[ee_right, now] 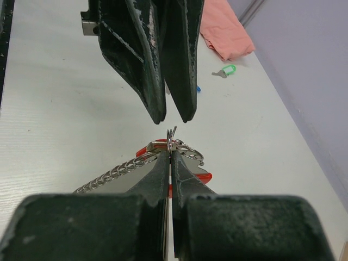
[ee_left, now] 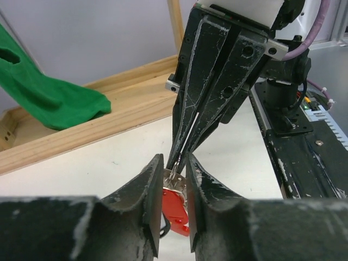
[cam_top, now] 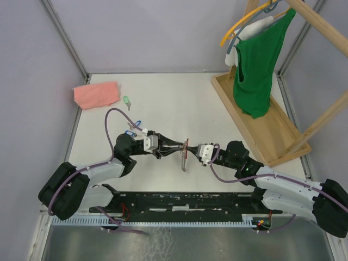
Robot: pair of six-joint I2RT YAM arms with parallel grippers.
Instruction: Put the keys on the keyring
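Grey metal in the middle is the keyring, held between the two arms above the tabletop. The right tool is pressed together on one small loop at the top of it. I think this keeps the strip steady and points the loop at the other arm. The left tool is spread a little. Its tips sit just by that loop, and nothing shows in the gap between them. A red piece hangs just under the loop. I cannot tell if it is a key's tag or the red band.

The green key lies near the pink cloth. The blue keys lie just behind the left arm's wrist. None of these three are on the keyring yet, so most of the job looks left to do.

The two tools are tip to tip, so there is hardly any room there, and a small turn could bump them. The far side of the tabletop has room to reach. The wooden frame with the green shirt stands well off to the right.
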